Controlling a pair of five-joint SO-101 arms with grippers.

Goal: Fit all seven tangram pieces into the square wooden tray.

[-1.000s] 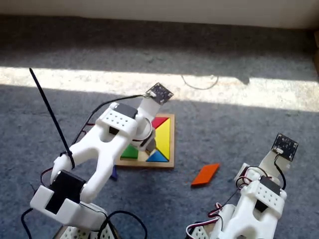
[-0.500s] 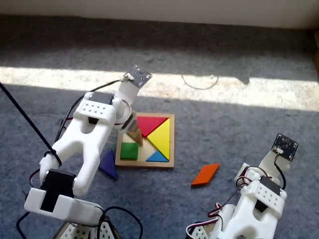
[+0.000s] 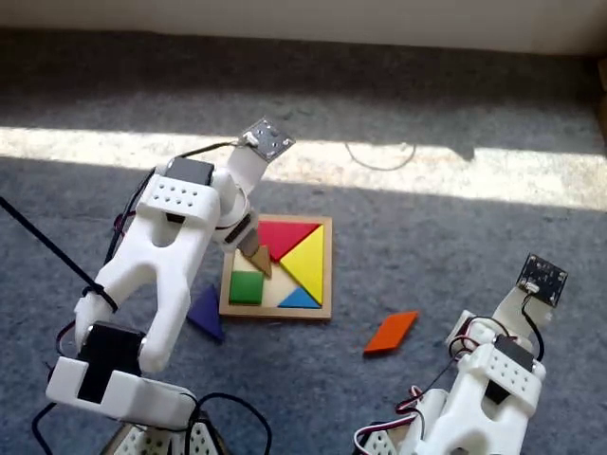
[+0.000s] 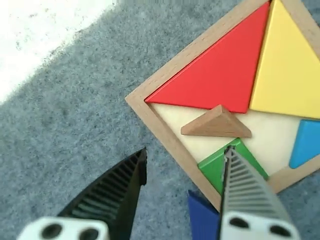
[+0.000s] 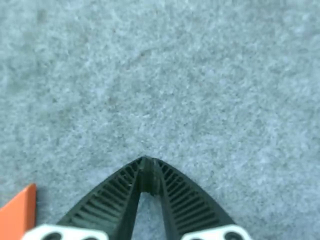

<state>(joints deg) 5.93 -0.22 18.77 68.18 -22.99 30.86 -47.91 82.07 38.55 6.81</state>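
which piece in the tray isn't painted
The small plain-wood triangle, beside the red triangle; every other piece in the tray is painted a bright colour.

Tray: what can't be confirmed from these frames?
- Tray: left edge partly hidden by the left arm in high view; corners cut off in left wrist view.
- Dark blue piece: shape unclear, partly under the arm in high view, cut off in left wrist view.
- Orange piece: cut off by the edge in right wrist view.
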